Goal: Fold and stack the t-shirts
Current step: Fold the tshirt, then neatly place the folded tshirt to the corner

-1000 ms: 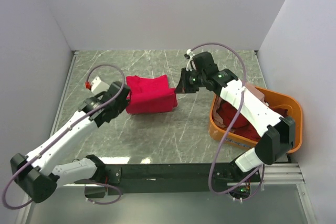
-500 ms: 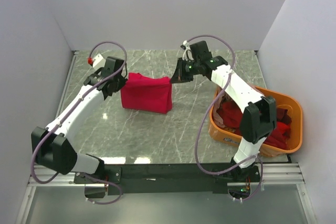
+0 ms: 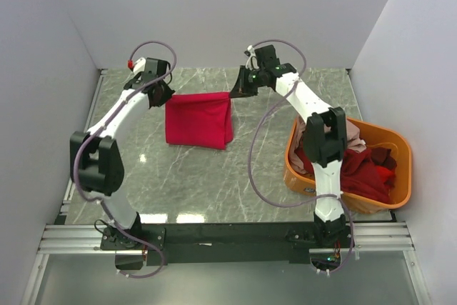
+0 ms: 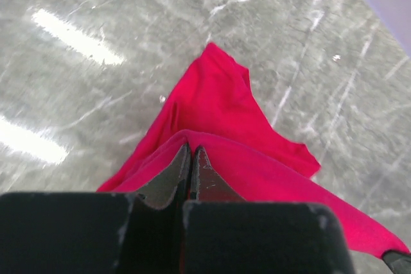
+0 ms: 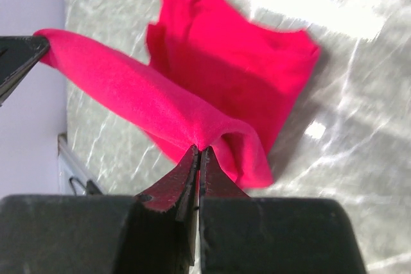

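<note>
The left end effector (image 3: 163, 95) and right end effector (image 3: 232, 93) are each clamping a t-shirt (image 3: 198, 123) corner above the worktop's (image 3: 214, 176) far edge, so uneven lowering is risking a skewed fold.

Top external: set high behind arm bases, looking down on whole bench (image 3: 214, 176), far off. Left wrist: close up, looking along left pincer (image 4: 192, 150) down at bench. Right wrist: same, close behind right pincer (image 5: 198, 152). Shared across all three: crimson t-shirt (image 3: 196, 121), marble round it.
</note>
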`<control>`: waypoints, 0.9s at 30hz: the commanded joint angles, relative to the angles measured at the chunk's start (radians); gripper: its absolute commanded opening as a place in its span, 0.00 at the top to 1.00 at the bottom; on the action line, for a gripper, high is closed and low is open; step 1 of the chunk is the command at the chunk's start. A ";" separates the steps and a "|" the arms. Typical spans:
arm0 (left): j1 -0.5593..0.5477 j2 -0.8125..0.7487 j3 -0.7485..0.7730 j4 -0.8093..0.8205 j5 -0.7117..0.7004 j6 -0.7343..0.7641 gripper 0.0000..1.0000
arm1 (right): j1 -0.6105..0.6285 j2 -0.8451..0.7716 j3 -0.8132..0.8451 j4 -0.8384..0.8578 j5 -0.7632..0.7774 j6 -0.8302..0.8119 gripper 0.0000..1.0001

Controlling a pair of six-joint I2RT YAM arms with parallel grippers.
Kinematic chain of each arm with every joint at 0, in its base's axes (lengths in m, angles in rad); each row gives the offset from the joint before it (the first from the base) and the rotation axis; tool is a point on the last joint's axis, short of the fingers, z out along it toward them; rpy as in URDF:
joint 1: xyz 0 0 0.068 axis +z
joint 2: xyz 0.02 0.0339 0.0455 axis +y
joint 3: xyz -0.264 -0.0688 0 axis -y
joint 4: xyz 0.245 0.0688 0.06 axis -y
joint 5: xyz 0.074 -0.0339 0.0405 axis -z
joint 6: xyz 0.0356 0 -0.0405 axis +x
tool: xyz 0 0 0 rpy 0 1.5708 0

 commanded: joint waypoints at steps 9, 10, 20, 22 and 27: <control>0.074 0.261 0.197 0.064 0.105 0.132 0.01 | -0.056 0.258 0.319 0.016 -0.017 0.034 0.21; 0.074 0.274 0.193 0.064 0.107 0.138 0.01 | -0.062 0.258 0.325 0.013 -0.017 0.029 0.21; 0.074 0.163 -0.037 0.190 0.180 0.173 0.01 | -0.044 0.050 0.052 0.068 0.025 -0.077 0.19; 0.074 0.153 -0.080 0.213 0.205 0.190 0.01 | -0.027 0.010 0.025 0.061 0.040 -0.098 0.19; 0.076 0.167 -0.134 0.225 0.255 0.216 0.01 | -0.001 -0.069 -0.069 0.061 0.071 -0.135 0.19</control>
